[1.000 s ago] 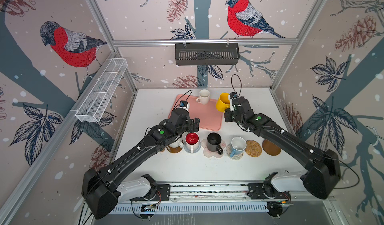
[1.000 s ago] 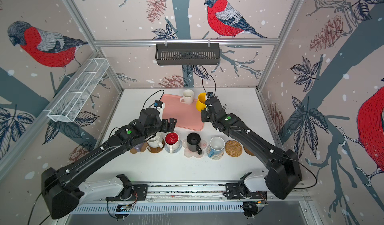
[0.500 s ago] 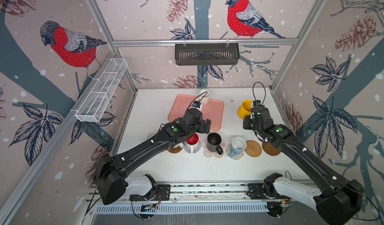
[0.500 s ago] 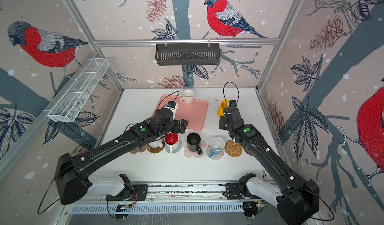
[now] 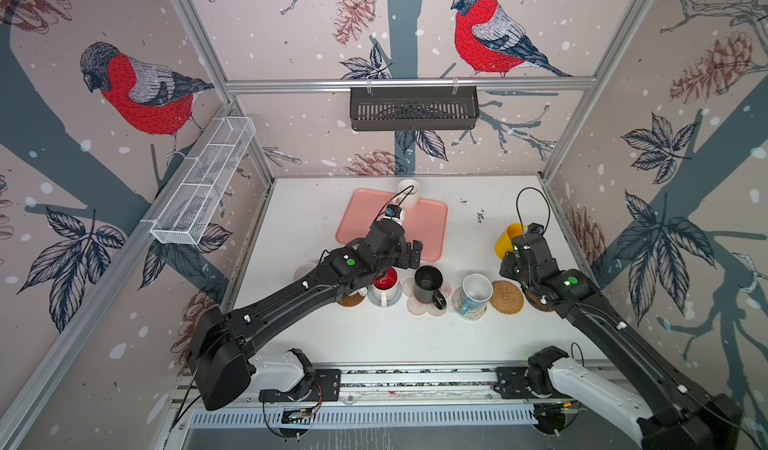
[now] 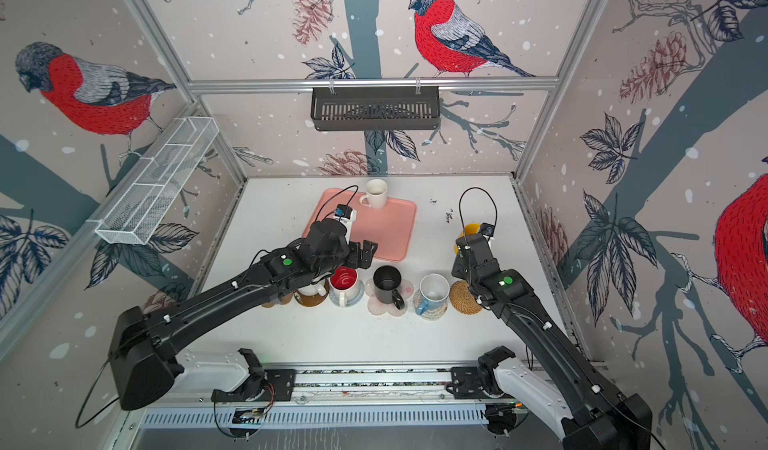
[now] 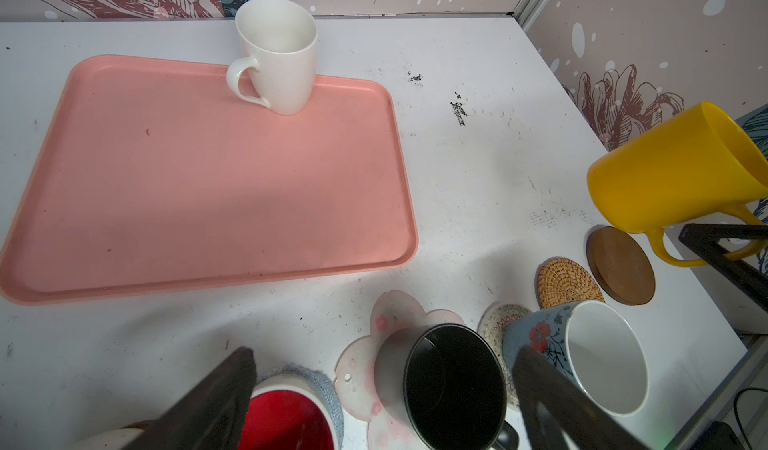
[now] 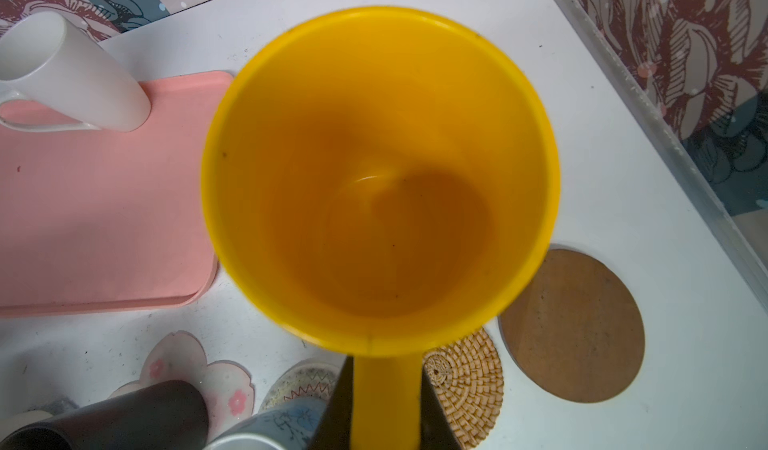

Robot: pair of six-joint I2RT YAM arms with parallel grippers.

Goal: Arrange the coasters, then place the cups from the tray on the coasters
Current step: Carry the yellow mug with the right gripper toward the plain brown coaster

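The yellow mug [image 7: 673, 169] hung in the air over the right side of the table, clear of the tray [image 5: 428, 236] and touching nothing below. The right gripper [image 8: 384, 402] had its jaws pinched together on the handle. The mug's body stuck out beyond the claw, away from the robot's base, tipped well off upright.

As I judged it, the next move turned on what lay under and just nearer the base. The rattan coaster [image 5: 506, 297] and the brown disc [image 8: 573, 323] sat side by side at the right end of the row, both bare. The right arm was plainly the closer one. The mug would need levelling before it went down.

The left gripper [image 7: 384, 354] hovered with its jaws wide apart and empty, above the red-lined mug [image 5: 384, 281] and the black mug [image 5: 428, 283]. Beside those stood the blue-handled mug [image 5: 476, 292], each on its own mat. A plain white mug [image 5: 408, 193] stood at the tray's far edge.

The white table [image 5: 374, 335] was scuffed. Bird-patterned walls closed it in, with a black basket [image 5: 413, 107] on the back rail.
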